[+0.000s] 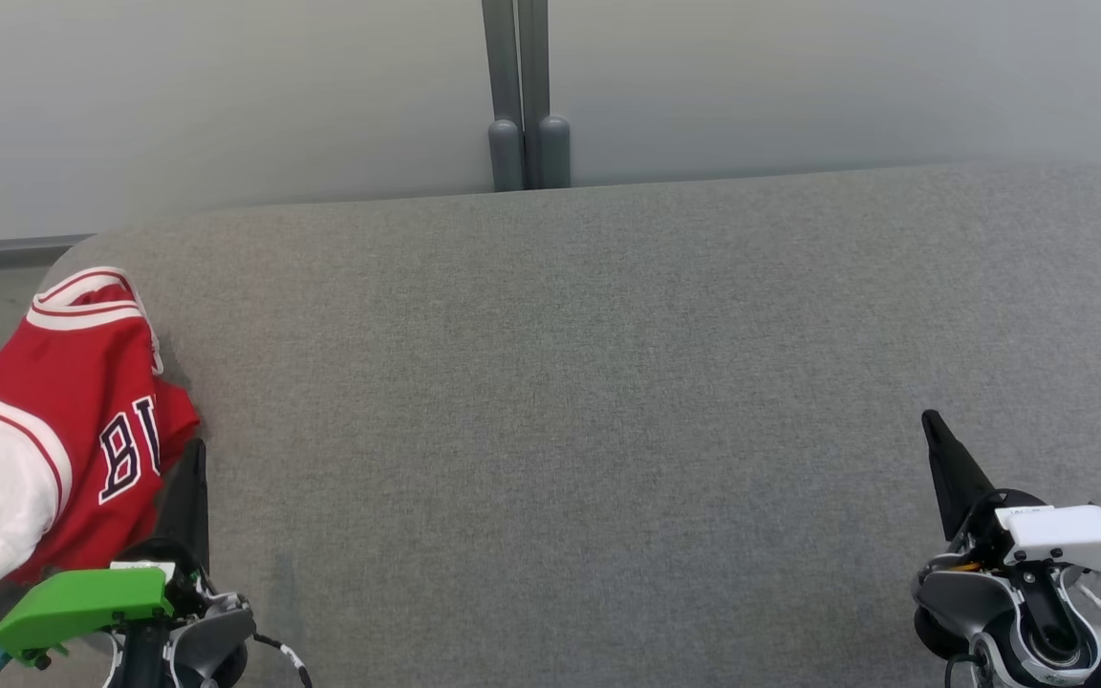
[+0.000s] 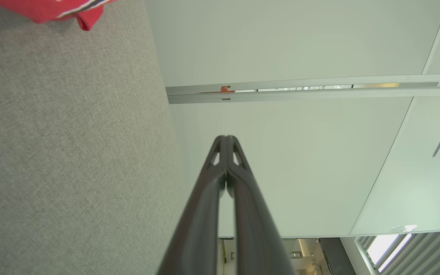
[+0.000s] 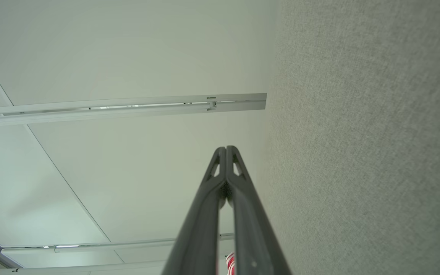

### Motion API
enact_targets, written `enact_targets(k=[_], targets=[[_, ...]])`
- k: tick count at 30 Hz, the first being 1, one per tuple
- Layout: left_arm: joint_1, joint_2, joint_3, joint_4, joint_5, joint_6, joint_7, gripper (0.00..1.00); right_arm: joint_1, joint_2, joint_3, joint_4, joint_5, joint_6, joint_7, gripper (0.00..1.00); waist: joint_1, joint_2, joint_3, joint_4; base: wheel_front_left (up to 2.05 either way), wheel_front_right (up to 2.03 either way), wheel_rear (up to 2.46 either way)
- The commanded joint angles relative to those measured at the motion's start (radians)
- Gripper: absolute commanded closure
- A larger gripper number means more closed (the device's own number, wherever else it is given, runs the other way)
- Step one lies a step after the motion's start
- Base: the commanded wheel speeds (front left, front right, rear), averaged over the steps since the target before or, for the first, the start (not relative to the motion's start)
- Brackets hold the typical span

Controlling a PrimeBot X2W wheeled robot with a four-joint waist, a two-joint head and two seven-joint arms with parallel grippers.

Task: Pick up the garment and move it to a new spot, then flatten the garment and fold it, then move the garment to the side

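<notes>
Shut and empty, your dark-fingered left gripper (image 1: 193,459) lies just right of, perhaps touching, the red-and-white fabric jersey (image 1: 73,411); right gripper (image 1: 935,430) likewise shut, well apart.

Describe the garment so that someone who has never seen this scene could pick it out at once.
Find the wide grey fabric surface and follow it to its left edge. Beside the left gripper lies the garment: a crumpled red jersey with white trim and dark lettering, the only red thing on the grey.
</notes>
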Motion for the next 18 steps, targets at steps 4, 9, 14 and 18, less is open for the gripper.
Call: enact_targets(k=[4,9,14,18], targets=[[0.012,-0.005,-0.003,0.019,0.001,0.0,-0.002,0.0,0.008,0.005,0.001,0.017,-0.002,0.0,-0.001,0.0,0.0,0.0,0.0,0.0,0.0,0.0,0.0],[0.007,-0.004,-0.017,0.02,0.021,0.0,-0.027,0.0,0.011,-0.003,0.013,0.004,-0.026,0.0,-0.025,0.0,0.0,0.0,0.001,0.0,0.0,0.0,0.0],[0.002,-0.003,-0.023,0.023,0.078,0.0,-0.053,0.0,0.011,-0.017,0.032,0.005,-0.076,0.0,-0.053,0.0,0.0,0.0,0.002,0.0,0.0,0.0,0.0],[-0.001,-0.003,-0.023,0.026,0.142,0.0,-0.071,0.0,0.009,-0.018,0.031,0.005,-0.137,0.0,-0.071,0.0,0.0,0.0,0.003,-0.001,0.0,0.0,0.0]])
